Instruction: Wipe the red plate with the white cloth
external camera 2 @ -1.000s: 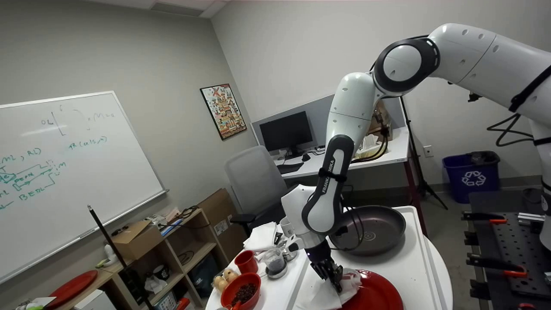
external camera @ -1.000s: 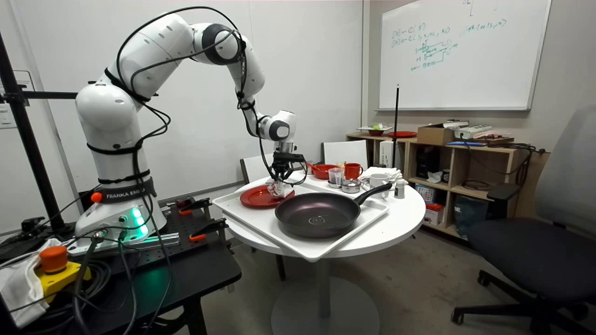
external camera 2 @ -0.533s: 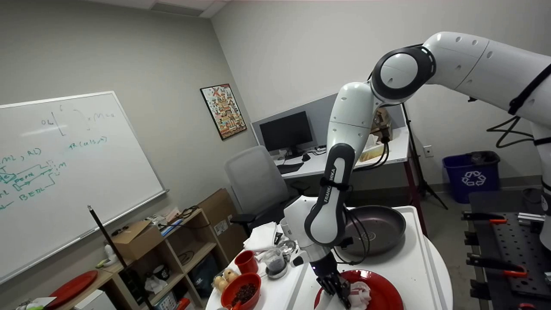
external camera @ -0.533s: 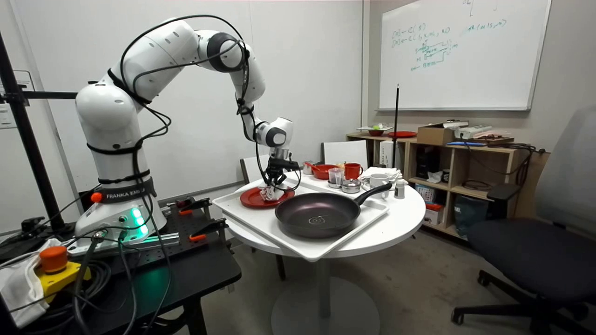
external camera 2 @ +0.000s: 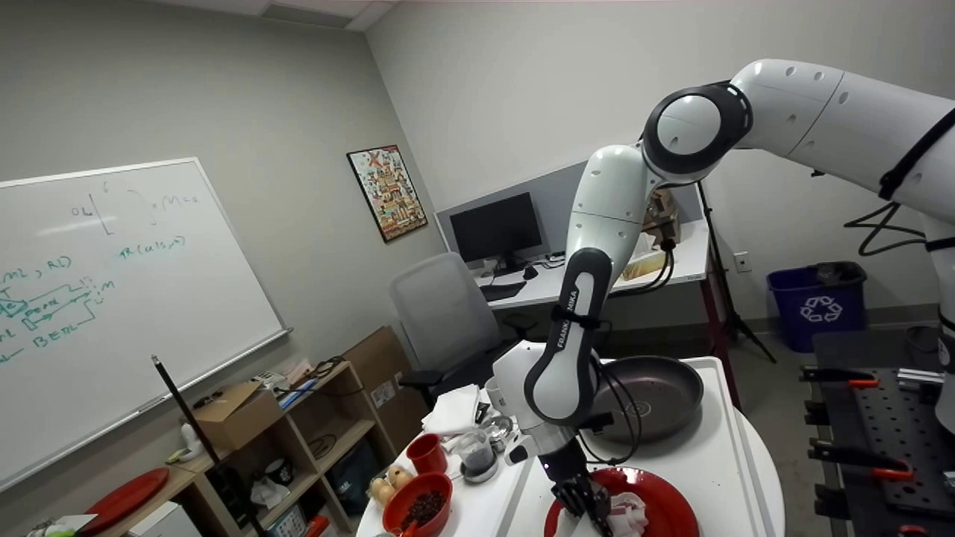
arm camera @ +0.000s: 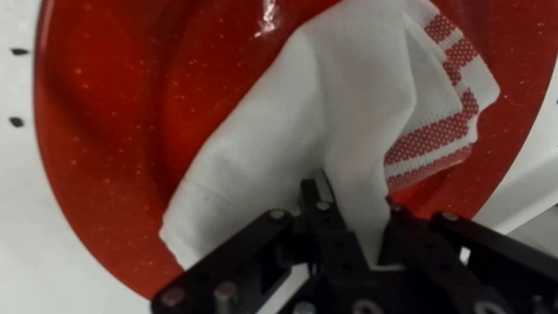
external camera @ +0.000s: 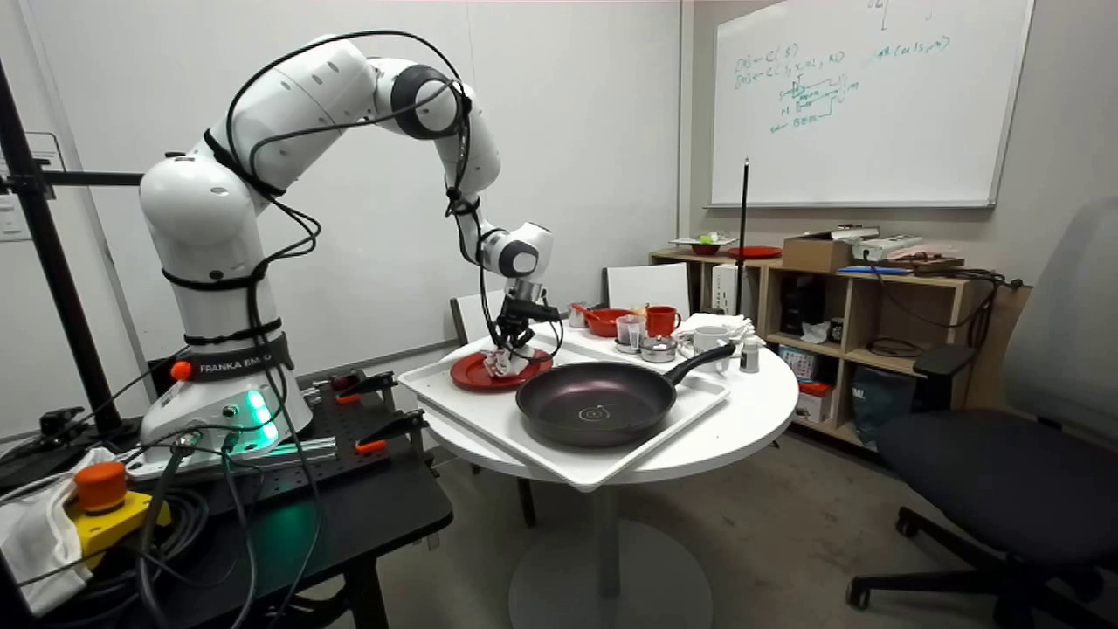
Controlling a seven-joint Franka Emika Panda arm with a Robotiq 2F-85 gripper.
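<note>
The red plate (external camera: pixel 472 376) lies on a white tray (external camera: pixel 493 418); it also shows in the other views (external camera 2: pixel 666 496) (arm camera: pixel 100 131). The white cloth (arm camera: pixel 283 126) has red-patterned stripes and lies bunched across the plate's middle and rim. It also shows in both exterior views (external camera: pixel 501 362) (external camera 2: pixel 629 513). My gripper (arm camera: pixel 354 194) points down over the plate. Its fingers are a little apart with a thick fold of cloth pinched between them. Both exterior views show the gripper low at the plate (external camera: pixel 514 342) (external camera 2: pixel 589 509). The fingertips are partly hidden by cloth.
A big dark pan (external camera: pixel 596 402) stands on the tray beside the plate, its handle (external camera: pixel 699 362) reaching over the tray edge. A red bowl (external camera 2: pixel 418 503), a red cup (external camera 2: pixel 426 453), clear cups and white napkins (external camera 2: pixel 453 410) stand on the round table.
My gripper has carried the cloth from the plate's edge inward onto the plate and come lower. In the last half second it has shifted only slightly. The plate and pan have stayed put.
</note>
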